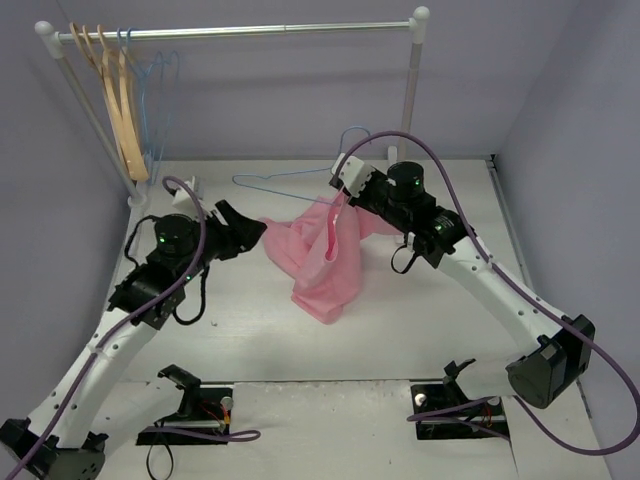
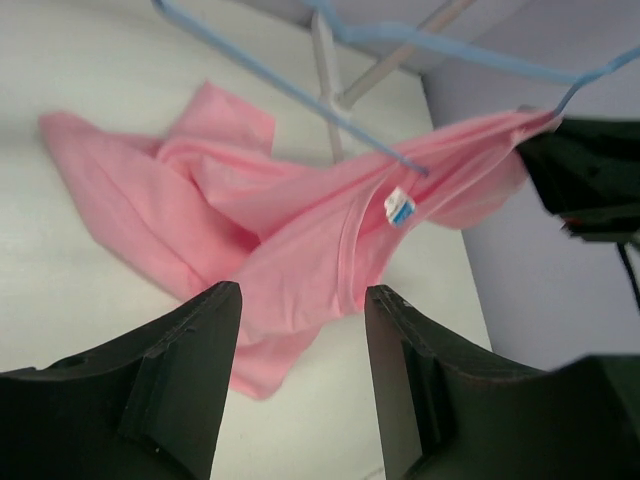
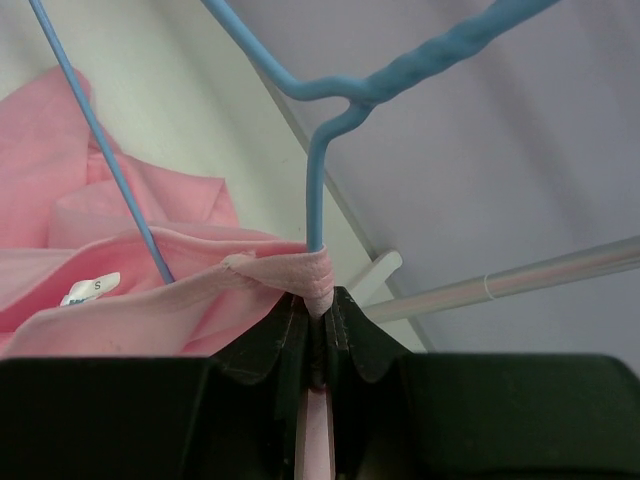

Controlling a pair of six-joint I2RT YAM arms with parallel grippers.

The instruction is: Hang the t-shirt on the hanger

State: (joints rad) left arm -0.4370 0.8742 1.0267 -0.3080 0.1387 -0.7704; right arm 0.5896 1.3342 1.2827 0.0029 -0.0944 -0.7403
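Observation:
The pink t-shirt hangs from my right gripper, and its lower part is crumpled on the table. The right gripper is shut on the collar, which wraps the pale-blue wire hanger there. The hanger stretches left behind the shirt, and one of its arms runs inside the neck beside the white label. My left gripper is open and empty, just left of the shirt. In the left wrist view the shirt lies beyond its spread fingers, apart from them.
A clothes rail runs across the back. Tan wooden hangers and blue wire hangers hang at its left end. The right rack post stands behind my right gripper. Purple walls close in the table on three sides.

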